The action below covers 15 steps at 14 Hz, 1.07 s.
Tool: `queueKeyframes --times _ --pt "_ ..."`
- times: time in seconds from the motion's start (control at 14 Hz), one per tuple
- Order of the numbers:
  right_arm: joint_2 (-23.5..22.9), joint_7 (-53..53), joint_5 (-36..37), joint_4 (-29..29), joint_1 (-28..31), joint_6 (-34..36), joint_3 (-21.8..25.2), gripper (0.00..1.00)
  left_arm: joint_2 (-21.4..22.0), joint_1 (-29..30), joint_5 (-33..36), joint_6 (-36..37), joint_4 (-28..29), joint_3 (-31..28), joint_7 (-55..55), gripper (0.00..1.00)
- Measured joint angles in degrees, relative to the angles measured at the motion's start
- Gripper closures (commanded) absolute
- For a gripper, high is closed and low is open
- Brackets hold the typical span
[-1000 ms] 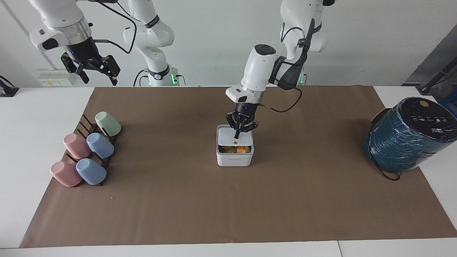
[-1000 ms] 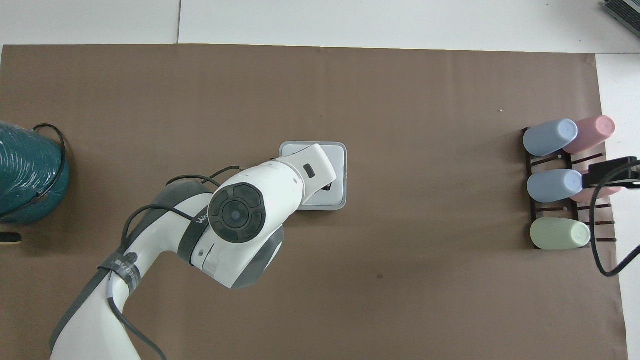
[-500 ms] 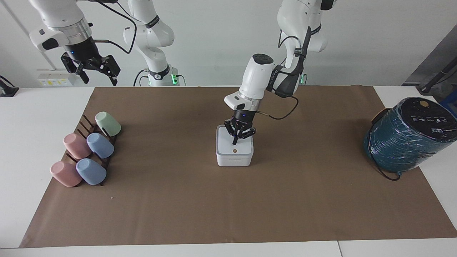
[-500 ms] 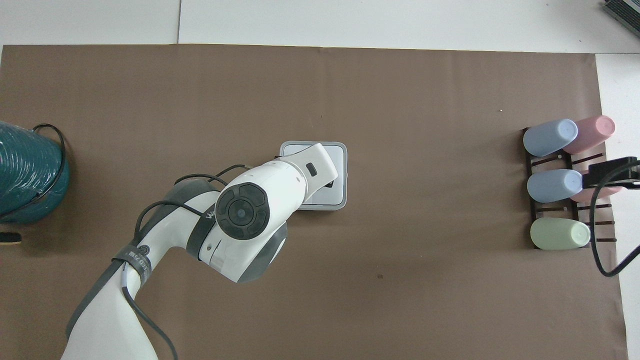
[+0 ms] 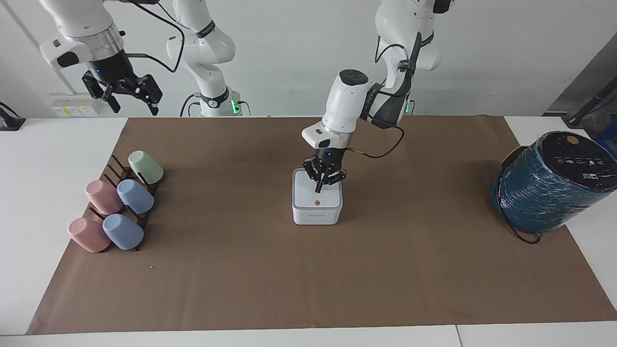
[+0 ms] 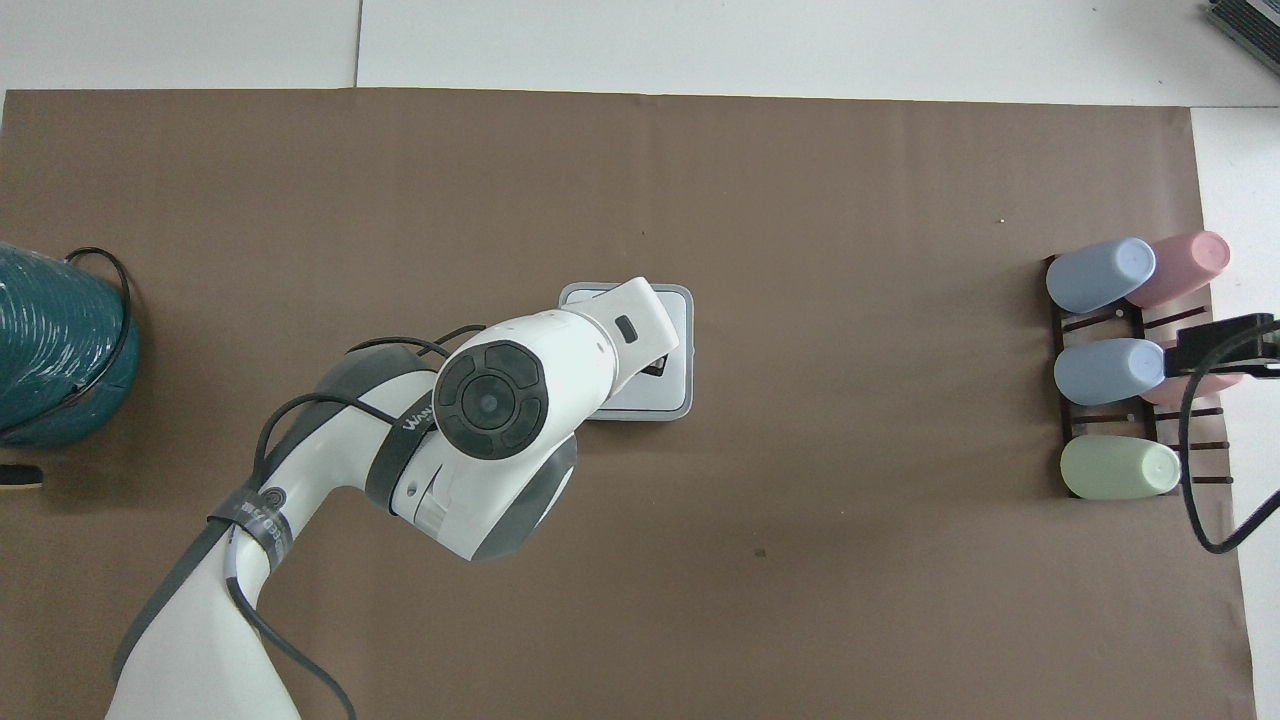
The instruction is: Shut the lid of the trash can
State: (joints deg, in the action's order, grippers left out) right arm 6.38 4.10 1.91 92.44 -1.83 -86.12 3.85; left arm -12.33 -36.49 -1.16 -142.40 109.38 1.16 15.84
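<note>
The small white trash can [image 5: 316, 217] stands mid-table on the brown paper. Its white lid [image 5: 308, 195] lies flat on the grey rim, with the orange dot on the edge farthest from the robots. My left gripper [image 5: 318, 189] points down at a slant over the lid's middle. Its fingers are together and hold nothing, with the tip at or just above the lid; I cannot tell if it touches. In the overhead view the left arm hides most of the can [image 6: 678, 345]. My right gripper [image 5: 136, 110] waits high in the air, open and empty, at the right arm's end.
A large teal-wrapped cylinder [image 5: 549, 185] with a black top and a cable lies at the left arm's end. A dark rack [image 5: 115, 168] holding several pastel cups stands at the right arm's end, below the right gripper.
One second ago the lid stood partly open over the can's contents. It then dropped flat under the left gripper, which has since lifted slightly. The right arm has not moved.
</note>
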Motion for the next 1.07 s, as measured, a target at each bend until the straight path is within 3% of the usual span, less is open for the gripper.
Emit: queueKeyframes --times 0.21,0.36,0.5,0.64,1.07 --pt "0.0 0.0 0.0 0.0 0.0 0.0 0.0 0.0 3.68 0.1 0.01 7.73 -0.34 -1.0 0.07 0.84" --pt "0.0 0.0 0.0 0.0 0.0 0.0 0.0 0.0 6.44 1.63 0.07 12.34 -0.36 -1.85 0.03 0.72" --pt "0.0 0.0 0.0 0.0 0.0 0.0 0.0 0.0 9.23 5.12 0.11 16.44 -0.35 -2.11 -1.99 0.3" --pt "0.0 0.0 0.0 0.0 0.0 0.0 0.0 0.0 12.05 9.4 0.12 20.98 -0.34 -2.28 -6.9 0.0" --pt "0.0 0.0 0.0 0.0 0.0 0.0 0.0 0.0 17.03 22.43 0.12 32.32 -0.25 -2.65 -15.5 0.0"
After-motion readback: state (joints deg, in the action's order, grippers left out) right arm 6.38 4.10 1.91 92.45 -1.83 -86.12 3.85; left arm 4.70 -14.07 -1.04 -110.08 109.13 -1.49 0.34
